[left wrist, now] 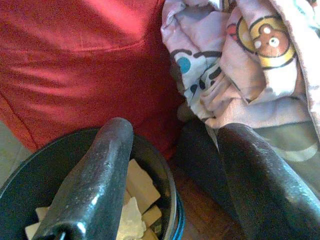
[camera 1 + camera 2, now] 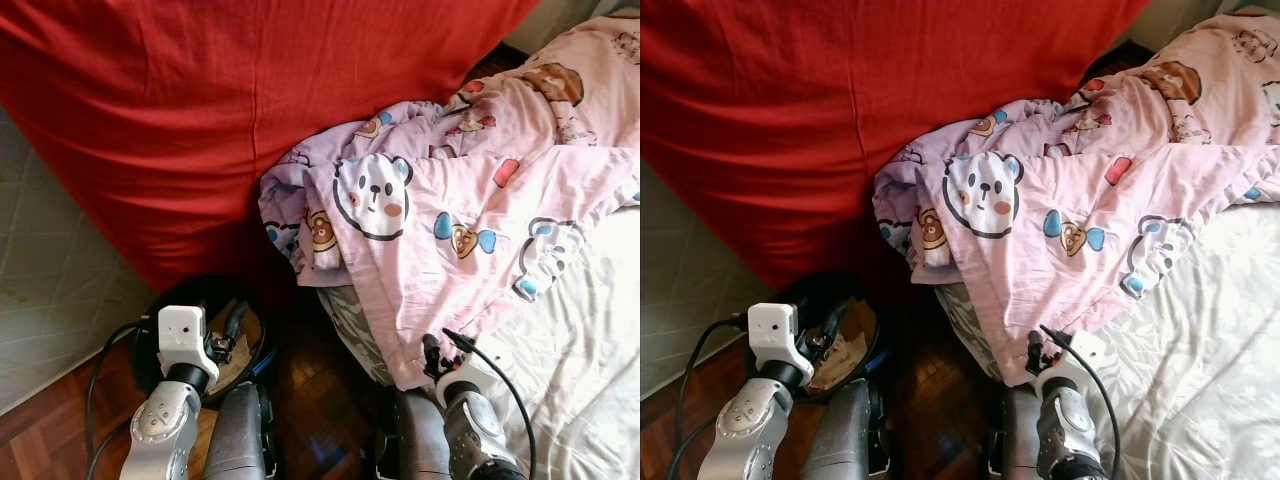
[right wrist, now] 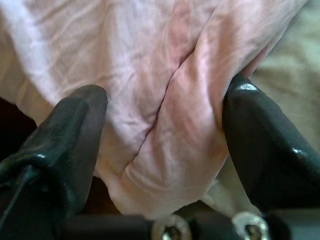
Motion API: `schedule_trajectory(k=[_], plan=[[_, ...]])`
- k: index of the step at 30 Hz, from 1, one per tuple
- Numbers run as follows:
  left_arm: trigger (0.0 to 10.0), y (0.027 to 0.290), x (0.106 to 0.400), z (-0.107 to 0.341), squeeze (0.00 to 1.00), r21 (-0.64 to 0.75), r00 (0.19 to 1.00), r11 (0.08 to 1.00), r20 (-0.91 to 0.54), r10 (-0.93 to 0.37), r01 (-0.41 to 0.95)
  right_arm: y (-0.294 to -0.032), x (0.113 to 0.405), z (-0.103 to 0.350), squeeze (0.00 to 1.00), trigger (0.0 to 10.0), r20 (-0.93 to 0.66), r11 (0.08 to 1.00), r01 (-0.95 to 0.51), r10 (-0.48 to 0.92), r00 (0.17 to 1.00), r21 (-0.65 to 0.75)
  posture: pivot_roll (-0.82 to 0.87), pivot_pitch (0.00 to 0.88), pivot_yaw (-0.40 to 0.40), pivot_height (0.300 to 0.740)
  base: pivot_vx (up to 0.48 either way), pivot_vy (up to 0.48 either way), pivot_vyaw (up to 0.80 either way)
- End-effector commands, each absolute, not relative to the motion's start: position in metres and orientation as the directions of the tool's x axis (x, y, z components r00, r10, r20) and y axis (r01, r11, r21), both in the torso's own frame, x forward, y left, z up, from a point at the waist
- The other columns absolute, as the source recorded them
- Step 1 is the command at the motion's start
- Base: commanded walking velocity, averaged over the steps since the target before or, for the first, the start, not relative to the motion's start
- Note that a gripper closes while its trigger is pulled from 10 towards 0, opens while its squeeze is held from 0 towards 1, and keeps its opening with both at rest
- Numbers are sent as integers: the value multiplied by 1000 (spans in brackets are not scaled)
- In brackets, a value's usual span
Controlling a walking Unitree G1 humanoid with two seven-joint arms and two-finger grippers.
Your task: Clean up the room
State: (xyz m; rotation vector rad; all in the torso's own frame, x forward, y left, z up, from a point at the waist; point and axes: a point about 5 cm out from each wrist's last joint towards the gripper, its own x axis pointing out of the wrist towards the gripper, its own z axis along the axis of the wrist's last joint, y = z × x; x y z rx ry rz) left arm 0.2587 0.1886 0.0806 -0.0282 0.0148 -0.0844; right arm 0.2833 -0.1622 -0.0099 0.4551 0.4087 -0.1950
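Silver arms, blk cables; screws maybe.

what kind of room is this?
Most likely a bedroom: a pink cartoon-bear blanket lies rumpled over a bed with a pale sheet. A dark bin holding paper scraps stands on the wooden floor beside it.

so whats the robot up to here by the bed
The robot stands at the bedside. Its right gripper is open around a fold at the hanging corner of the pink bear-print blanket, which lies bunched over the bed's white sheet. Its left gripper is open and holds nothing, above a dark bin with paper scraps inside, beside a big red cushion.
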Motion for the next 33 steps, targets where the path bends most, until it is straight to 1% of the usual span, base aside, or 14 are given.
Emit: schedule_trajectory(k=[1,6,9,13,15,20,21,22,23,33], plan=[[10000,192,252,77,0,-15,995,996,-44,-85,84,-154,271,-24,0,10000,-497,884,272,-53,866,380,127,319,24,604,0,0,0],[10000,194,241,75,0,-14,995,997,-65,-79,78,-151,268,-27,0,10000,-510,883,268,-39,859,385,139,348,26,604,0,0,0],[10000,194,234,75,0,-16,994,997,-74,-77,76,-151,266,-29,0,10000,-522,899,256,-38,852,354,146,365,25,604,0,0,0],[10000,193,228,74,0,-24,994,997,-86,-73,71,-151,265,-30,0,10000,-522,901,255,-38,852,350,150,375,23,604,0,0,0],[10000,191,217,71,0,-28,992,997,-107,-71,68,-152,264,-30,0,10000,-513,897,242,-20,858,370,155,393,20,604,0,0,0],[10000,191,208,70,0,-31,990,997,-124,-68,65,-152,261,-32,0,10000,-503,909,212,-2,864,360,159,415,22,604,0,0,0],[10000,191,205,70,0,-31,989,997,-130,-69,65,-152,259,-33,0,6784,-501,912,206,1,865,356,160,421,22,604,0,0,0],[10000,191,204,71,0,-31,989,997,-133,-69,65,-152,259,-33,0,2157,-501,914,200,4,866,354,160,421,22,604,0,0,0],[10000,191,204,71,0,-32,988,997,-135,-69,65,-151,259,-33,0,0,-497,917,190,11,867,352,160,423,21,604,0,0,0],[10000,186,203,71,0,-40,987,997,-148,-71,65,-149,259,-32,0,0,-485,928,150,36,874,340,148,428,11,604,0,0,0]])
